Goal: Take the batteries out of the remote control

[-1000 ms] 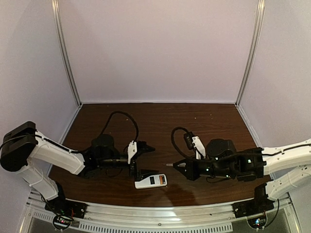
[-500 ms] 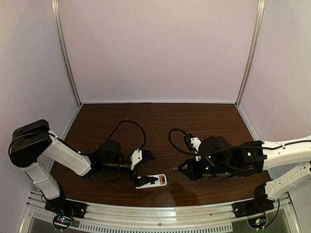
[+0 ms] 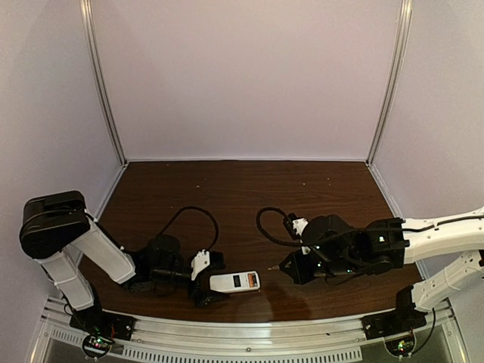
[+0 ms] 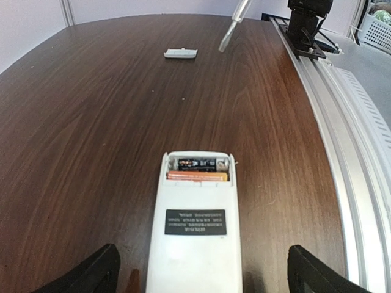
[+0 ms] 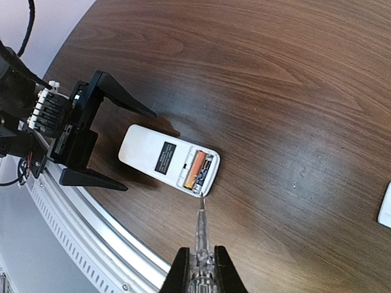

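A small flat white piece [image 4: 181, 54] lies alone on the table, well to the right of the remote control, and nothing sits on the table between them, above which the right tool holds a thin silvery screwdriver [image 5: 200, 241]. The table [image 3: 249, 189] is dark brown wood, enclosed by pale lilac walls [image 3: 242, 76], with a metal rail [image 3: 249, 333] along its near edge. The remote control [image 3: 235, 282] lies flat near that edge, slightly left of centre, white back up. The compartment at its right end is uncovered, showing two batteries [image 4: 197, 176] side by side, one orange and one darker. The left tool [image 3: 208, 281] is spread wide, one finger on each side of the remote's left end, with a gap visible on both sides. The right tool [image 5: 200, 268] is pressed together on the screwdriver's clear handle. The screwdriver's tip hovers in the air, clear of the remote's right end.
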